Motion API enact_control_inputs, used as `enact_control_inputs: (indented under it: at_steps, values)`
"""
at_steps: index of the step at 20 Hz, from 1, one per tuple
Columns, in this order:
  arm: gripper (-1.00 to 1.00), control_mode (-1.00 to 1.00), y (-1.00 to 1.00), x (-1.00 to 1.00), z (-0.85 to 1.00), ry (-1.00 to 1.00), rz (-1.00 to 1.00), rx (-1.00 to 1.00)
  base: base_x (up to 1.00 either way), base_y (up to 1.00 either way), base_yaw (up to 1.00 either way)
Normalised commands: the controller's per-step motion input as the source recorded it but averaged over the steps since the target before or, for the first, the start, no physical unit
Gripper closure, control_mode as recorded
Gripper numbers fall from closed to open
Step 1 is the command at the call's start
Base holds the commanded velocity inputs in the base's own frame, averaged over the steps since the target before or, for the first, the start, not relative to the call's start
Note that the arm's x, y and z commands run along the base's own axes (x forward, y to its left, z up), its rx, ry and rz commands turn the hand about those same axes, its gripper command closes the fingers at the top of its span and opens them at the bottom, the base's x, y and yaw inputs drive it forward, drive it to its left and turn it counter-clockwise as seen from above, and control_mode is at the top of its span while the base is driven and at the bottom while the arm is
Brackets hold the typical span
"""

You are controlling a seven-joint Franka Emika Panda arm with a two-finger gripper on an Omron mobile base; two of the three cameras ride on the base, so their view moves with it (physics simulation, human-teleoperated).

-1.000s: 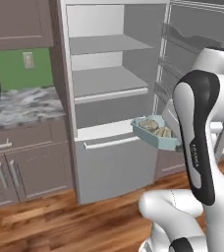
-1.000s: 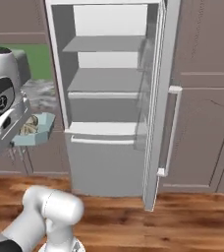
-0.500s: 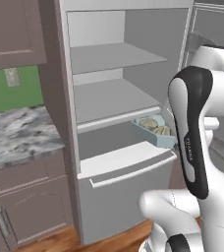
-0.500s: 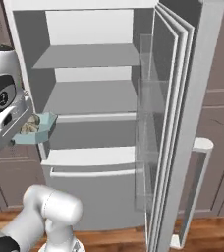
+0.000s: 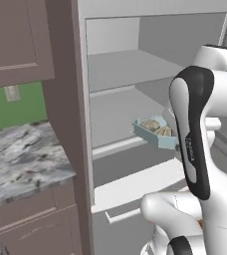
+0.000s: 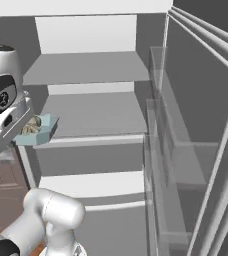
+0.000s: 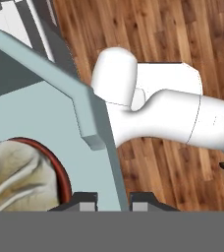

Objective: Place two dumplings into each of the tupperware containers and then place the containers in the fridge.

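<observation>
The tupperware container [image 5: 158, 131], pale teal with dumplings [image 5: 150, 124] inside, hangs in the air at the open front of the fridge [image 5: 130, 74], just before and slightly above the fridge's middle shelf [image 6: 93, 112]. The gripper [image 7: 112, 199] is clamped on the container's rim wall, one fingertip inside and one outside. The tub looks light and stiff, a thin plastic shell; held by one edge it could tip, so it wants keeping level or the loose, soft dumplings may roll toward the low side. The flared rim is the sensible hold. The marbled countertop [image 5: 21, 159] lies left of the fridge. Small lettering runs along the arm's dark link, too blurred to read.
</observation>
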Motion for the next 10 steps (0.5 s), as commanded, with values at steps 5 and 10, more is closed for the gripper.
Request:
enact_control_inputs:
  at_steps: [5,10]
  values:
    - [1.0,1.0,0.0,0.0,0.0,0.0,0.0,0.0,0.62,-0.14,0.07]
    - [1.0,1.0,0.0,0.0,0.0,0.0,0.0,0.0,0.54,-0.26,0.13]
